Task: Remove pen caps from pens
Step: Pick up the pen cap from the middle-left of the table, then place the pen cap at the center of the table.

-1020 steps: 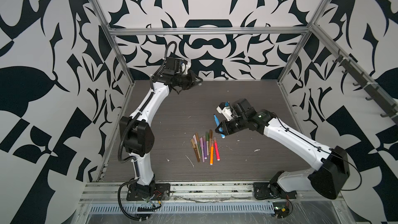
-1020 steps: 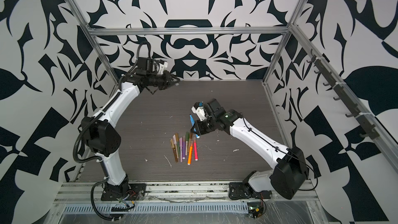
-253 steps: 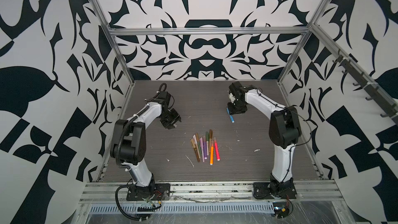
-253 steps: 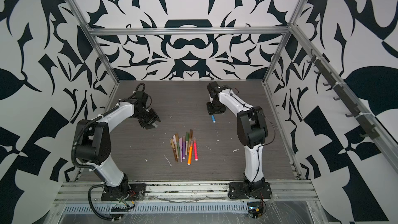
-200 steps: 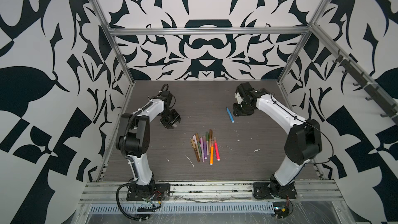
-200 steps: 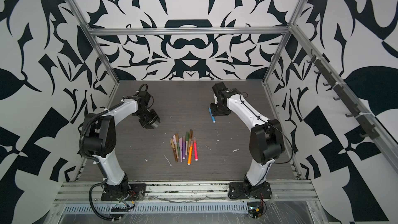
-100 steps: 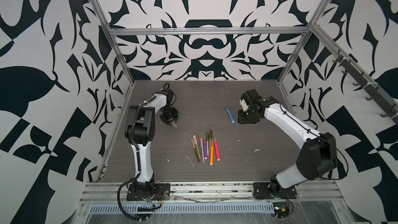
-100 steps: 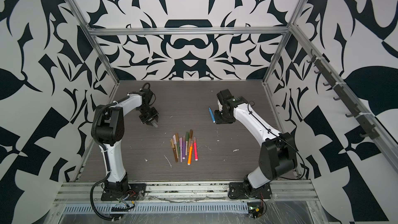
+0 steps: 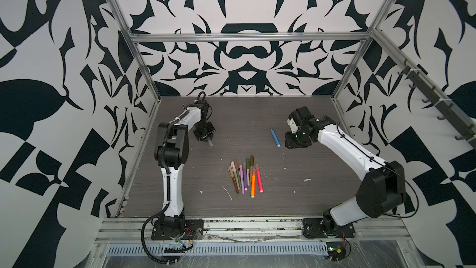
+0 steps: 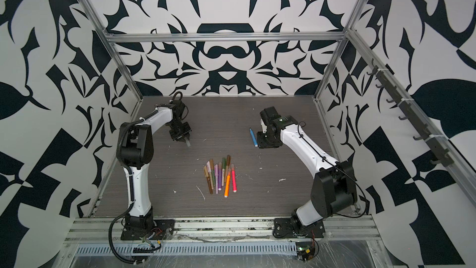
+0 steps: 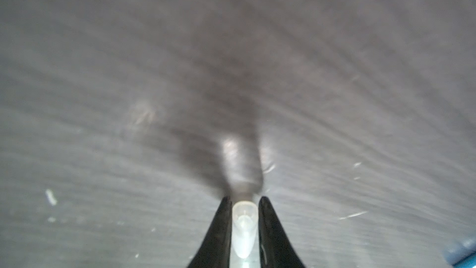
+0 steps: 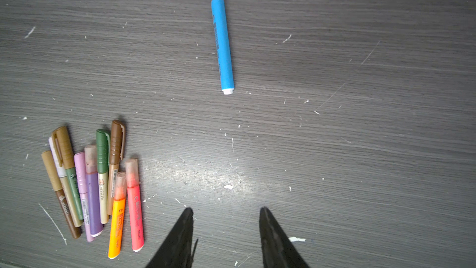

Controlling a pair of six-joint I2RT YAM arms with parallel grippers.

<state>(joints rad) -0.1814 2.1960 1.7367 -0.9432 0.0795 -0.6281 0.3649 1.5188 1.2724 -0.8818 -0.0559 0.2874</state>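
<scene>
A clear pen cap [image 11: 243,225] sits between the fingers of my left gripper [image 11: 244,199], which is shut on it low over the table at the back left [image 9: 209,142]. A blue pen [image 9: 275,137] lies uncapped on the table at the back right, its tip bare in the right wrist view [image 12: 222,39]. My right gripper [image 12: 226,210] is open and empty, just right of that pen [image 9: 293,141]. Several capped pens [image 9: 244,175] in brown, green, purple, orange and pink lie side by side in the middle, also shown in the right wrist view [image 12: 95,184].
The dark wood-grain table [image 9: 296,189] carries small white flecks. Patterned walls and metal frame posts [image 9: 144,73] enclose it on three sides. Both arm bases stand on the front rail [image 9: 231,228].
My left gripper's jaws have closed on the clear cap while its arm folded back. My right gripper has drifted a little right and toward the front rail, away from the blue pen lying on the table.
</scene>
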